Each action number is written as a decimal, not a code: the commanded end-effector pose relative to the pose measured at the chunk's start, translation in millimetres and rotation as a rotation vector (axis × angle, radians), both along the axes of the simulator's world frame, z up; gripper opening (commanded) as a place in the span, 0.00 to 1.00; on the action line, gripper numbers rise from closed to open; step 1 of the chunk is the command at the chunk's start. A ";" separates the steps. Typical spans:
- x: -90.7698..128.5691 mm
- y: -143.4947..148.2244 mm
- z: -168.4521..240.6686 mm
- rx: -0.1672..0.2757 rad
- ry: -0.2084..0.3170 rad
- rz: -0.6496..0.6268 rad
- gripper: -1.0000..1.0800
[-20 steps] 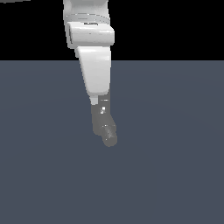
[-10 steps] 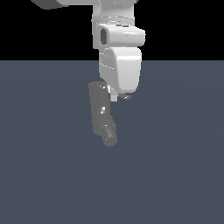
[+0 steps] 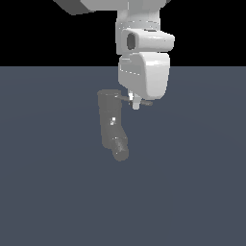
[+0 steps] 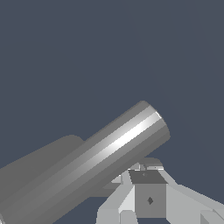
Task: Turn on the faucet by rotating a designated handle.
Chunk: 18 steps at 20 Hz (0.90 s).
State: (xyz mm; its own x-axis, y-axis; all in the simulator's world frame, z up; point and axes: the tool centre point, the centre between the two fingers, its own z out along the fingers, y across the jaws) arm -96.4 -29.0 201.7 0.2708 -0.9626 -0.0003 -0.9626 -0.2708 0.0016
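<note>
One dull gray faucet stands as a blocky column with a short cylindrical spout. Its one thin metallic handle points to the exterior view's right. The white gripper sits at this rod; I cannot tell how wide it is.

handle: shiny gray rod lying diagonally, close to the lens | gripper: pale fingers partly behind the rod | backdrop: plain slate-blue

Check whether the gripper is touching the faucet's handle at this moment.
Cannot tell. In the exterior view the gripper overlaps the handle, hiding any contact. The wrist view shows the rod close above one finger, with no plain gap.
</note>
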 end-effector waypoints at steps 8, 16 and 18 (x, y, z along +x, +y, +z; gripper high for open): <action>29.6 -22.2 -0.1 0.000 -0.002 -0.013 0.00; 53.9 -39.4 -0.1 0.000 -0.002 -0.021 0.00; 59.8 -43.7 -0.1 0.000 -0.002 -0.023 0.00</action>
State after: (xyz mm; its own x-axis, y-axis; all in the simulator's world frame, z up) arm -41.5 -58.5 201.7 0.2691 -0.9631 -0.0022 -0.9631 -0.2691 0.0023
